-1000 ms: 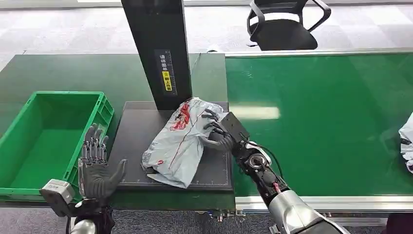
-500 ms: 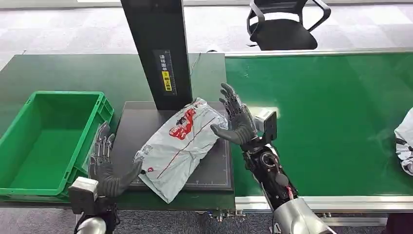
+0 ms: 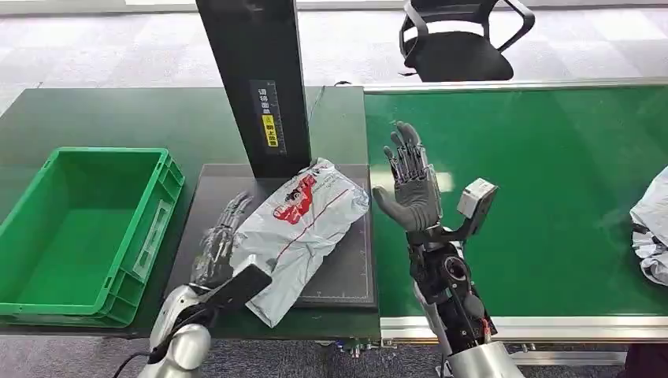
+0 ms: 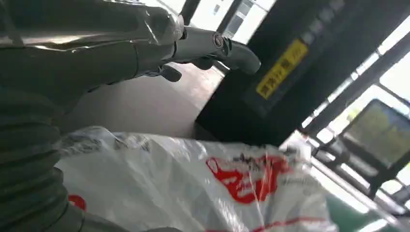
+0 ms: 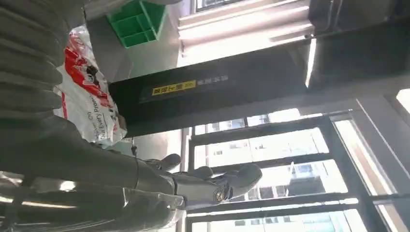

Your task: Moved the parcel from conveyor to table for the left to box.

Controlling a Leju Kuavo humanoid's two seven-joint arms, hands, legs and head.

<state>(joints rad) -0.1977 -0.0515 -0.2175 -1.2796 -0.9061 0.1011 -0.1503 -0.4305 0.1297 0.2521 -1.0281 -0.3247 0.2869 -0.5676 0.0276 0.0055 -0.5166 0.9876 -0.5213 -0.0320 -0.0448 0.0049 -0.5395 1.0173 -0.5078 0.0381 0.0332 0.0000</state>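
The left hand's point(image 3: 217, 248) fingers point(image 3: 228, 222) lie extended and flat beside the grey parcel point(image 3: 303, 228), grasping nothing. The right hand point(image 3: 411, 191) is raised upright over the green conveyor point(image 3: 551, 197), fingers spread, empty. The parcel rests on the dark platform point(image 3: 213, 205), near the green box point(image 3: 79, 228).

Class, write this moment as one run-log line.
parcel: on black mat | left robot hand: beside parcel, open | right robot hand: raised, open | green box: empty
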